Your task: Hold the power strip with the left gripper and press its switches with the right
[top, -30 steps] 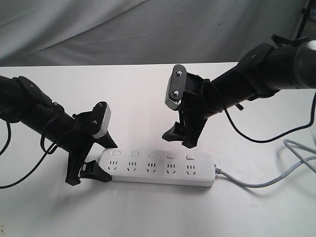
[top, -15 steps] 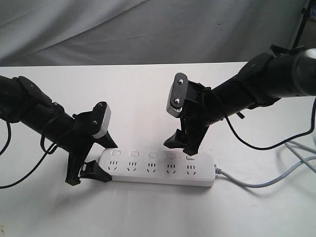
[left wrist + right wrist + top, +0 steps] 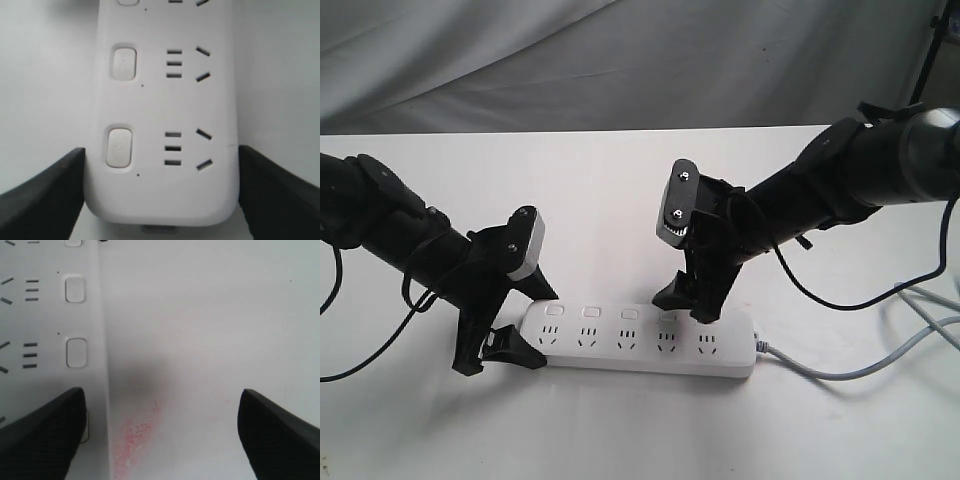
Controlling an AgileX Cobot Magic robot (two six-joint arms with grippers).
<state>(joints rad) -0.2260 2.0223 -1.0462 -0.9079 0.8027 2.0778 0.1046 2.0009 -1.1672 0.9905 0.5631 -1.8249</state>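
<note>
Both slant downward: left tool (image 3: 160, 152) clamps power strip (image 3: 640, 345); right tool (image 3: 685, 305), spread, touches switches (image 3: 628, 314).

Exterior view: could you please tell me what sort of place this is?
Likely a robot lab test bench: white table, grey cloth backdrop, left gripper and right gripper at one power strip.

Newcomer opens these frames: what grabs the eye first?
The white power strip lying on the table, its end clamped in the left pincer. The right pincer, open, angles down from the right, one fingertip at the row of switches near the grey cable; contact can't be confirmed.
</note>
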